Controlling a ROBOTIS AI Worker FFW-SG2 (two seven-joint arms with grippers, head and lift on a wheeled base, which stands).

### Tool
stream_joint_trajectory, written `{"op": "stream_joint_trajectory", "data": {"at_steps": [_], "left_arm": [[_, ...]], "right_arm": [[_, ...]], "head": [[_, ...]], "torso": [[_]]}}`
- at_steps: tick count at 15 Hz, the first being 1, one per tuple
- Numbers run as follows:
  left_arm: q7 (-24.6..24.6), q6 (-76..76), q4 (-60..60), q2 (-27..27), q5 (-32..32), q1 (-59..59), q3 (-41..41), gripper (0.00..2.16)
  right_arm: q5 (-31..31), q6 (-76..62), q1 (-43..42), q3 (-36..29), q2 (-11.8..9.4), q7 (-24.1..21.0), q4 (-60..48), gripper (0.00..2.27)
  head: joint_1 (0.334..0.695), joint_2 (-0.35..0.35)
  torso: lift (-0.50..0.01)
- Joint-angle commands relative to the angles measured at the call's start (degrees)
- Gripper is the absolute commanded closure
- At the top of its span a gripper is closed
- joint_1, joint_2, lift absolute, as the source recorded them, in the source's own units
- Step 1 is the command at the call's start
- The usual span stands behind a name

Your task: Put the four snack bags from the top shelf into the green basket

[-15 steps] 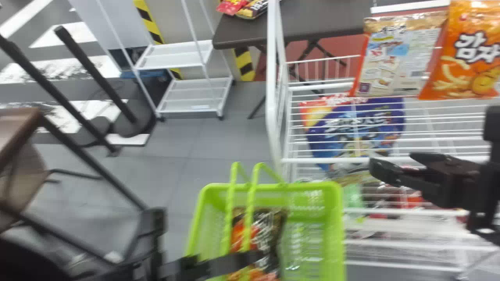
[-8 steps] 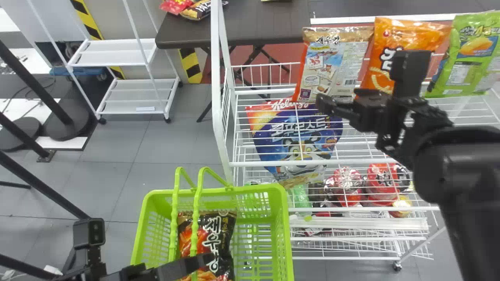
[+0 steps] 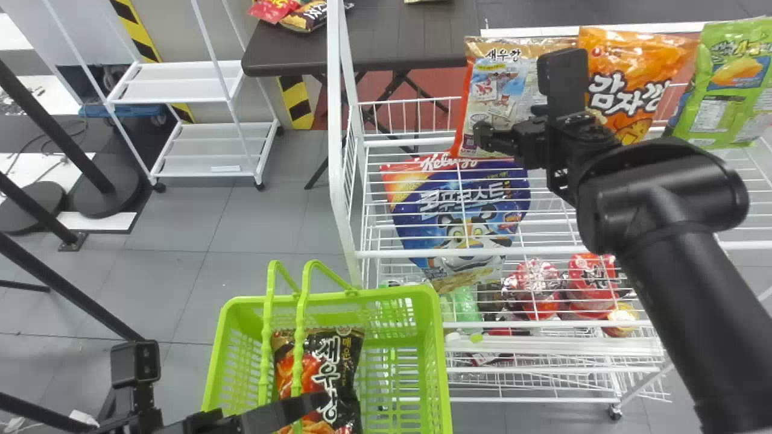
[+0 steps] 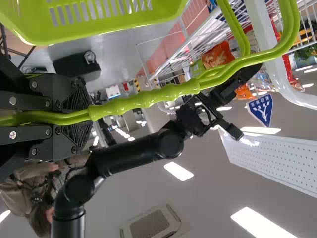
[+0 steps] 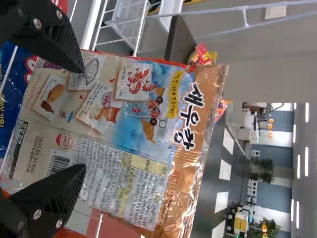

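R gripper (image 3: 485,135) came nearer tan bag (image 3: 491,90) than bfr;
fingers spread, facing bag; L gripper (image 3: 313,405) clenched w/ basket handles (image 3: 300,337) btwn fingers

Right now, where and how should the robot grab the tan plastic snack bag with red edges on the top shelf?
Probably by the middle of the tan bag, coming from the front: it stands upright with a broad face toward the robot, and the right end effector's open fingers spread across its width. The orange plastic bag close beside it leaves little room on that side.
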Motion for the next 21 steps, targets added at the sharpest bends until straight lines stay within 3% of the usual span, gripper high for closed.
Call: {"op": "stream_joint_trajectory", "data": {"at_steps": [1, 2, 4, 11, 19, 21], "left_arm": [[-0.57, 0.0, 0.14, 0.0, 0.0, 0.0, 0.09, 2.15], [-0.57, 0.0, 0.14, 0.0, 0.0, 0.0, 0.09, 2.15], [-0.57, 0.0, 0.14, 0.0, 0.0, 0.09, 0.09, 2.15], [-0.57, 0.0, 0.05, 0.0, 0.26, 0.7, 0.61, 2.15], [-0.57, 0.0, 0.14, 0.09, 0.44, 0.62, 0.79, 2.15], [-0.57, 0.0, 0.23, 0.09, 0.44, 0.53, 0.79, 2.15]], "right_arm": [[0.15, 0.72, -1.31, 0.96, 0.07, 0.61, 1.9, 1.32], [0.59, 0.89, -1.31, 1.39, 0.07, 0.18, 1.9, 2.03], [1.47, 1.6, -1.22, 1.48, 0.07, 0.26, 1.9, 2.26], [1.47, 0.89, 3.18, 0.96, 0.07, 1.05, -3.2, 2.26], [0.24, 15.13, 24.62, -0.01, -0.33, 7.29, -41.87, 2.26], [-2.66, 19.35, 31.13, -0.01, -0.6, 8.88, -51.36, 2.26]], "head": [[0.695, 0.109], [0.695, 0.111], [0.695, 0.117], [0.695, 0.125], [0.695, 0.176], [0.695, 0.195]], "torso": [[0.0], [0.0], [0.0], [0.0], [0.0], [0.0]]}}
